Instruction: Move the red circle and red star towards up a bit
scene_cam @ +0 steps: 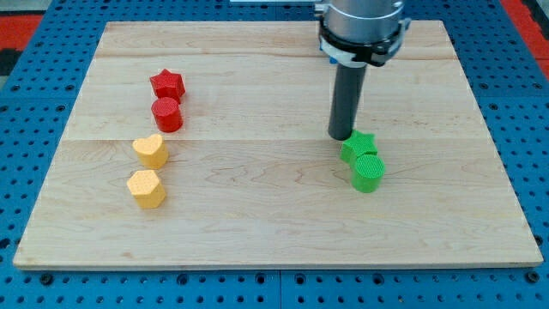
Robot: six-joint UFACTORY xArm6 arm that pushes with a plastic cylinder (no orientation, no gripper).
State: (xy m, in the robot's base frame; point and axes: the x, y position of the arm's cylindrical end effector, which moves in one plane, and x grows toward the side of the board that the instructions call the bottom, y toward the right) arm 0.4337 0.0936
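The red star [168, 84] lies at the board's upper left. The red circle [167, 113], a short cylinder, sits just below it, touching it. My tip [342, 136] is far to the right of both, at the upper left edge of the green star [358, 147], touching or nearly touching it. The dark rod rises from there to the arm's grey wrist [360, 26] at the view's top.
A green circle [368, 172] sits just below the green star. A yellow heart [150, 150] lies below the red circle, and a yellow hexagon-like block [146, 189] below that. The wooden board [274, 223] rests on a blue pegboard.
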